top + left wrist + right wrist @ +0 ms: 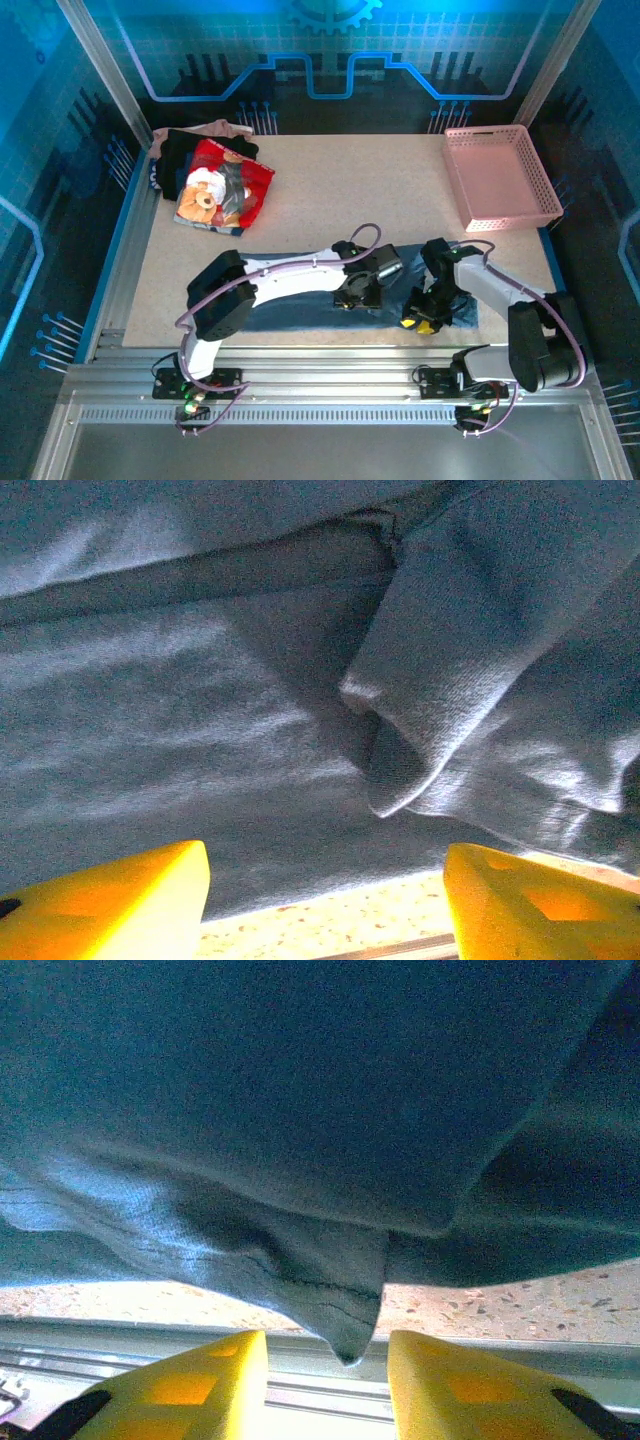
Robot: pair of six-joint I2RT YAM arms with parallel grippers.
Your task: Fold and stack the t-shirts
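At the near edge, past the metal rail (330, 385) where both arms are bolted, the blue shirt (290, 315) lies spread in a long strip across the table (330, 190), running from in front of the left arm to in front of the right arm. Both arms bend low over it. The right gripper (420, 320) sits over the right end of the strip, close to the table's near edge. Seen from its wrist, the right gripper (328, 1380) has its yellow fingers (190, 1385) apart. A hanging corner of the blue shirt (300, 1160) dips toward the gap between them, and neither finger touches it. The rail and a band of speckled table show beneath the cloth. A little farther in, the left gripper (358, 292) is over the middle of the strip. From its wrist, the left gripper (325, 905) is spread wide, with one yellow finger (110, 900) at each lower corner and nothing between them. Ahead of it the blue shirt (200, 710) lies in soft layers with a folded flap. At the far left of the table lies a loose heap. The red shirt (230, 180) with its teddy-bear print is on top, resting on a black shirt (180, 160), and a beige shirt (215, 130) pokes out behind them. At the far right stands a pink basket (505, 222), well apart from the heap.
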